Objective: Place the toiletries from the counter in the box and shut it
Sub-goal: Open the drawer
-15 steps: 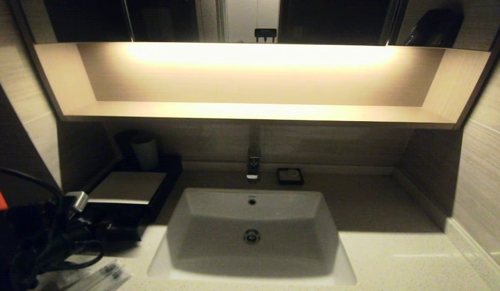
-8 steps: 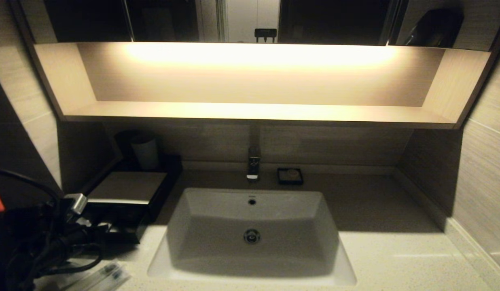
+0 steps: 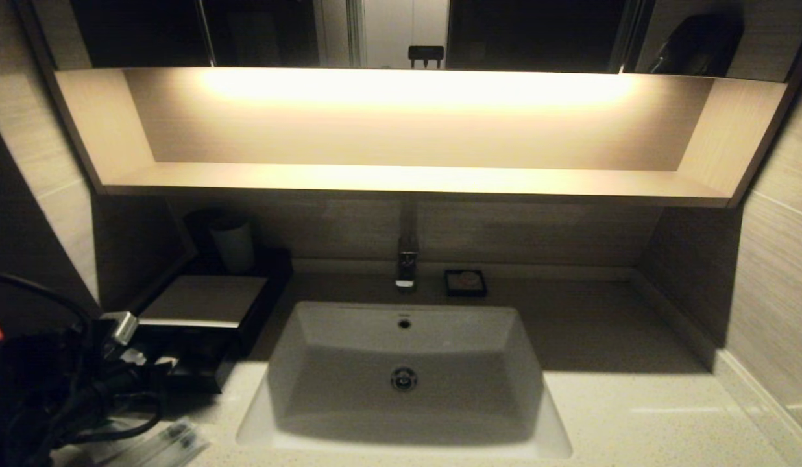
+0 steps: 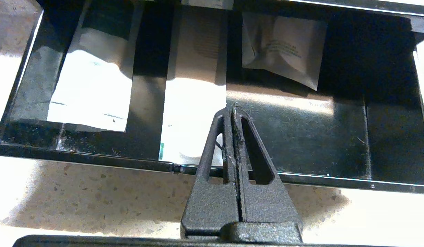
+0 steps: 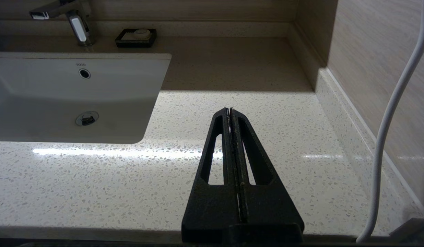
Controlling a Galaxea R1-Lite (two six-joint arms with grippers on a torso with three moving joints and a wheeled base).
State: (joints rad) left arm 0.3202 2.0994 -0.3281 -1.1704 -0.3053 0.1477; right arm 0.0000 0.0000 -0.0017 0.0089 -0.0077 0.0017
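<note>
The black box (image 3: 206, 299) with its beige top stands left of the sink, and its drawer (image 3: 194, 375) is pulled out. In the left wrist view the drawer (image 4: 78, 156) holds three white packets: a wide one (image 4: 92, 85), a long slim one (image 4: 195, 103) and a small sachet (image 4: 284, 48). My left gripper (image 4: 231, 109) is shut and empty, its tips just over the drawer's front rim beside the slim packet. Clear-wrapped toiletries (image 3: 167, 444) lie on the counter (image 3: 634, 415) at the near left. My right gripper (image 5: 230, 110) is shut and empty above the counter right of the sink.
The white sink basin (image 3: 404, 376) fills the middle, with a tap (image 3: 406, 266) and a small black dish (image 3: 465, 283) behind it. A pale cup (image 3: 232, 245) stands behind the box. A white cable (image 5: 390, 120) hangs by the right wall. The lit shelf (image 3: 401, 178) overhangs the back.
My left arm has drawn back slightly toward the near left. The drawer front sits a little nearer. Nothing else has moved.
</note>
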